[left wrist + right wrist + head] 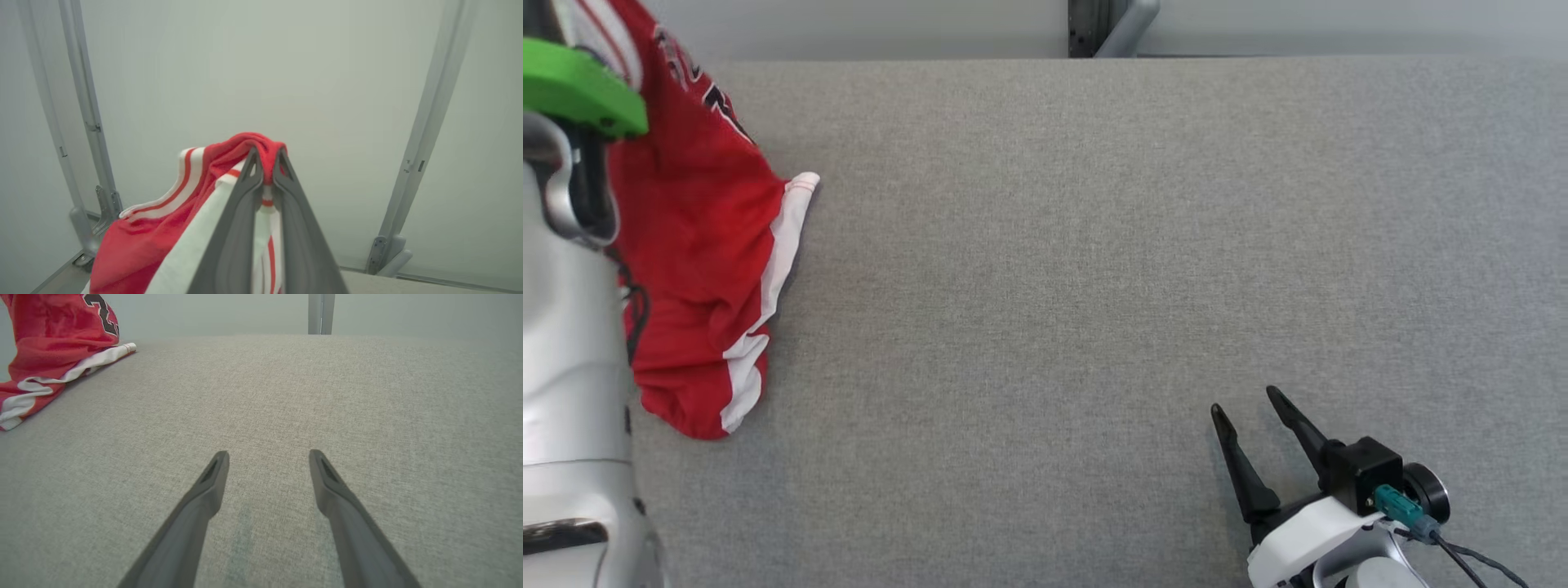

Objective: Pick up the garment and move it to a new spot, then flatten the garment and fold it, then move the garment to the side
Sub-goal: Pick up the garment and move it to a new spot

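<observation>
Garment (pixel 694 245), soft and likely light, droops at the far left of the table (pixel 1094 245) from the left gripper (pixel 266 157) clenched on a bunched fold, a fair hold, while the right gripper (pixel 1245 402) gapes empty near right

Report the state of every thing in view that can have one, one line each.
red jersey, bunched and unfolded, upper part lifted, lower end lying on the table's left side.
left pincer, shut on a fold of the red jersey.
right pincer, open, holding nothing, well apart from the red jersey.
grey table, bearing the trailing end of the red jersey.
</observation>
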Controlling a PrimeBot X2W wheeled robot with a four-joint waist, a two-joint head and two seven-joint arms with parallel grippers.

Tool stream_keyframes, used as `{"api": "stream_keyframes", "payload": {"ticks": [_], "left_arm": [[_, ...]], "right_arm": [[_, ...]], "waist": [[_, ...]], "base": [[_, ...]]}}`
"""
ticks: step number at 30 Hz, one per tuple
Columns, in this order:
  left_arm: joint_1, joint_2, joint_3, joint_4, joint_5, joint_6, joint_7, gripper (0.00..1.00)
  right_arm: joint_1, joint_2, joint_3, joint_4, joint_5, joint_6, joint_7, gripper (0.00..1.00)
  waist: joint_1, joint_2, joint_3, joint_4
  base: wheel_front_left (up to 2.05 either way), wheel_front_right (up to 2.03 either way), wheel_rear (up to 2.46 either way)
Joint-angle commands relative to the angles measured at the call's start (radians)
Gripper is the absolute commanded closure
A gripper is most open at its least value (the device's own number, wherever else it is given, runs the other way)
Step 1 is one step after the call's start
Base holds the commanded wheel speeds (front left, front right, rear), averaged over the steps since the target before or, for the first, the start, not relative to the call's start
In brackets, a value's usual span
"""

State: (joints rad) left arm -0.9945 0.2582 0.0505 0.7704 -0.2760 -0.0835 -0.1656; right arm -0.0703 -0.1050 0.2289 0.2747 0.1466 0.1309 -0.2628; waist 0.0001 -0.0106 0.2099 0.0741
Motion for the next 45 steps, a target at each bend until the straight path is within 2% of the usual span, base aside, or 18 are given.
{"api": "stream_keyframes", "payload": {"ticks": [1, 4, 9, 12, 15, 18, 22, 23, 28, 29, 30, 31, 35, 40, 43, 45], "left_arm": [[-0.017, -0.023, -0.011, -0.036, -0.026, -0.014, 0.025, 1.0], [-0.016, -0.08, -0.057, -0.184, -0.087, -0.038, 0.134, 1.0], [0.036, -0.159, -0.129, -0.465, -0.218, -0.046, 0.339, 1.0], [0.084, -0.188, -0.194, -0.591, -0.253, -0.023, 0.428, 1.0], [0.146, -0.203, -0.292, -0.66, -0.272, 0.013, 0.473, 1.0], [0.193, -0.206, -0.429, -0.661, -0.292, 0.064, 0.46, 1.0], [0.208, -0.205, -0.612, -0.573, -0.366, 0.168, 0.367, 1.0], [0.192, -0.206, -0.702, -0.514, -0.41, 0.204, 0.316, 1.0], [0.165, -0.204, -0.887, -0.383, -0.527, 0.257, 0.214, 1.0], [0.159, -0.205, -0.919, -0.373, -0.553, 0.254, 0.192, 0.75], [0.158, -0.207, -0.95, -0.367, -0.594, 0.241, 0.173, 0.4], [0.16, -0.206, -0.979, -0.357, -0.628, 0.239, 0.167, 0.0], [0.132, -0.205, -1.057, -0.329, -0.725, 0.239, 0.126, 0.0], [0.142, -0.206, -1.09, -0.343, -0.821, 0.22, 0.061, 0.0], [0.17, -0.204, -1.092, -0.352, -0.82, 0.215, 0.032, 0.0], [0.204, -0.174, -1.085, -0.371, -0.806, 0.221, -0.009, 0.0]], "right_arm": [[0.015, 0.002, -0.003, 0.005, 0.009, 0.0, -0.003, 0.0], [0.028, 0.017, -0.007, 0.011, 0.026, 0.0, -0.003, 0.0], [0.026, 0.033, -0.024, 0.008, 0.047, 0.0, -0.003, 0.0], [0.014, 0.043, -0.039, 0.005, 0.058, 0.0, -0.003, 0.0], [0.003, 0.048, -0.045, 0.006, 0.066, 0.0, -0.003, 0.0], [-0.004, 0.051, -0.053, 0.009, 0.073, 0.0, -0.003, 0.0], [-0.036, 0.054, -0.031, 0.011, 0.097, 0.0, -0.003, 0.0], [-0.048, 0.054, -0.019, 0.011, 0.119, 0.0, -0.003, 0.0], [-0.077, 0.054, 0.009, 0.013, 0.145, 0.0, -0.003, 0.0], [-0.081, 0.053, 0.011, 0.015, 0.147, 0.0, -0.003, 0.0], [-0.084, 0.054, 0.014, 0.017, 0.149, 0.0, -0.003, 0.0], [-0.084, 0.054, 0.013, 0.018, 0.149, 0.0, -0.003, 0.0], [-0.078, 0.054, 0.0, 0.026, 0.139, 0.0, -0.003, 0.0], [-0.049, 0.053, -0.014, 0.034, 0.119, 0.0, -0.003, 0.0], [-0.036, 0.053, -0.031, 0.032, 0.109, 0.0, -0.003, 0.0], [-0.015, 0.053, -0.05, 0.025, 0.096, 0.0, -0.003, 0.0]], "waist": [[-0.0001, 0.0106, -0.052, -0.019], [-0.0001, 0.0106, -0.081, -0.045], [-0.0001, 0.0106, -0.094, -0.108], [-0.0001, 0.0106, -0.081, -0.152], [-0.0001, 0.0106, -0.06, -0.197], [-0.0001, 0.0106, -0.031, -0.237], [-0.0001, 0.0106, 0.019, -0.296], [-0.0001, 0.0106, 0.04, -0.324], [-0.0001, 0.0106, 0.076, -0.373], [-0.0001, 0.0106, 0.079, -0.378], [-0.0001, 0.0106, 0.079, -0.382], [-0.0001, 0.0106, 0.08, -0.384], [-0.0001, 0.0106, 0.069, -0.378], [-0.0001, 0.0106, 0.023, -0.355], [-0.0001, 0.0106, 0.0, -0.336], [-0.0001, 0.0106, -0.025, -0.313]], "base": [[0.0, 0.0, 0.0], [0.0, 0.0, 0.0], [0.0, 0.0, 0.0], [0.0, 0.0, 0.0], [0.0, 0.0, 0.0], [0.0, 0.0, 0.0], [0.0, 0.0, 0.0], [0.0, 0.0, 0.0], [0.0, 0.0, 0.0], [0.0, 0.0, 0.0], [0.0, 0.0, 0.0], [0.0, 0.0, 0.0], [0.0, 0.0, 0.0], [0.0, 0.0, 0.0], [0.0, 0.0, 0.0], [0.0, 0.0, 0.0]]}}
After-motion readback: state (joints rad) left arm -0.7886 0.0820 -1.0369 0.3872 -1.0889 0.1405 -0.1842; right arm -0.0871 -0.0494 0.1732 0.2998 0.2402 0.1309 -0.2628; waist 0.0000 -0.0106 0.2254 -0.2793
